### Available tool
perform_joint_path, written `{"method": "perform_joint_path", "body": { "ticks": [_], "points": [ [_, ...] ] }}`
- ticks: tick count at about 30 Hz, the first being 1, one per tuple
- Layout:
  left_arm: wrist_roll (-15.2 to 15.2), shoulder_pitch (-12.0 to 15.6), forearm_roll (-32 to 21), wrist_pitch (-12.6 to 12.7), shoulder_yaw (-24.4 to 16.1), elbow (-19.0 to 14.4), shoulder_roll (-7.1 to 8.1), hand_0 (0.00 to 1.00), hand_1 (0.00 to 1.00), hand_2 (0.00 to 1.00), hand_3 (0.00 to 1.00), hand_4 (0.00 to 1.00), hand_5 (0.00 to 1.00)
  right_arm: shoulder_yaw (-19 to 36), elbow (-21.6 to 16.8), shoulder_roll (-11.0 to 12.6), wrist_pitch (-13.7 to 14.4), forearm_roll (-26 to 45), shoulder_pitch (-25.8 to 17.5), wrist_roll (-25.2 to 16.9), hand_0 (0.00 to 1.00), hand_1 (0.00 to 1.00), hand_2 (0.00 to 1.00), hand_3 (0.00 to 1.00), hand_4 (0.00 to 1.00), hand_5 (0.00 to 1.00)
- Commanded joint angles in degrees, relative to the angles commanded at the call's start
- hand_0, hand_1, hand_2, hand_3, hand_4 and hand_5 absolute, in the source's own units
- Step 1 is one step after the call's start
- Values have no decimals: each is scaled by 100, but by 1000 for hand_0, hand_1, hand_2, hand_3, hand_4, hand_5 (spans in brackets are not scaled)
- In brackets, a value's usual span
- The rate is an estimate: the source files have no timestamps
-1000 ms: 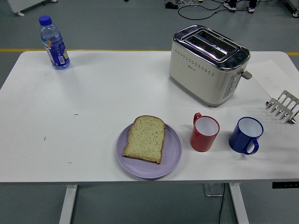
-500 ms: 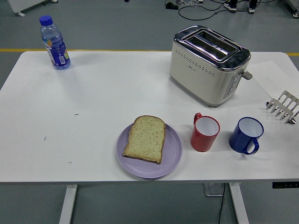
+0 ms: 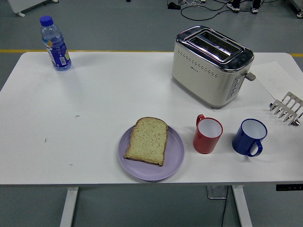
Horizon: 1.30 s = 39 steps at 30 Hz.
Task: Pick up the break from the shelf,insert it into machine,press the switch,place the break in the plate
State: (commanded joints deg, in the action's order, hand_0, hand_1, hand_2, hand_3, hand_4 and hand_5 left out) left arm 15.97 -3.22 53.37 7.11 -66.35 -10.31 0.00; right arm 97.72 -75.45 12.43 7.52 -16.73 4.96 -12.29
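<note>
Practically nothing is changing for you across last second: bread (image 3: 147, 141) is lying flat on purple plate (image 3: 175, 161) near desk's front edge, toaster (image 3: 211, 65) slots sitting empty, rack (image 3: 288, 108) bare at right edge. Neither hand is showing, grip state unknowable. Task is looking finished.

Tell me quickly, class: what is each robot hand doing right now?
Left hand: not in view.
Right hand: not in view.
The bread lies on the plate, held by nothing.

white table (image 3: 94, 94) on a grey floor (image 3: 118, 23); a yellow floor line (image 3: 94, 50) behind, black cables (image 3: 189, 4) beyond.
</note>
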Motion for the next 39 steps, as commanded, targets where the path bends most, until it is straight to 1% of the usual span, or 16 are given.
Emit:
{"method": "perform_joint_path", "body": {
  "ticks": [5,6,19,39],
  "points": [
    [-28,-15,12,0,-7,0,0,641,629,695,780,584,998,-3,22,-54,-11,21,-30,-14,679,651,669,611,502,196],
    [-34,-19,14,-1,-8,0,0,641,628,694,778,584,998,-2,27,-57,-7,29,-28,-17,678,652,669,612,497,209],
    [-78,-51,13,-4,-20,0,0,639,626,694,776,579,998,-15,126,-71,26,67,-22,-28,677,650,669,610,495,213],
    [-29,49,445,-38,-315,0,0,637,623,692,769,575,998,-161,320,-85,33,237,-119,-40,675,647,666,607,492,218]
  ]
}}
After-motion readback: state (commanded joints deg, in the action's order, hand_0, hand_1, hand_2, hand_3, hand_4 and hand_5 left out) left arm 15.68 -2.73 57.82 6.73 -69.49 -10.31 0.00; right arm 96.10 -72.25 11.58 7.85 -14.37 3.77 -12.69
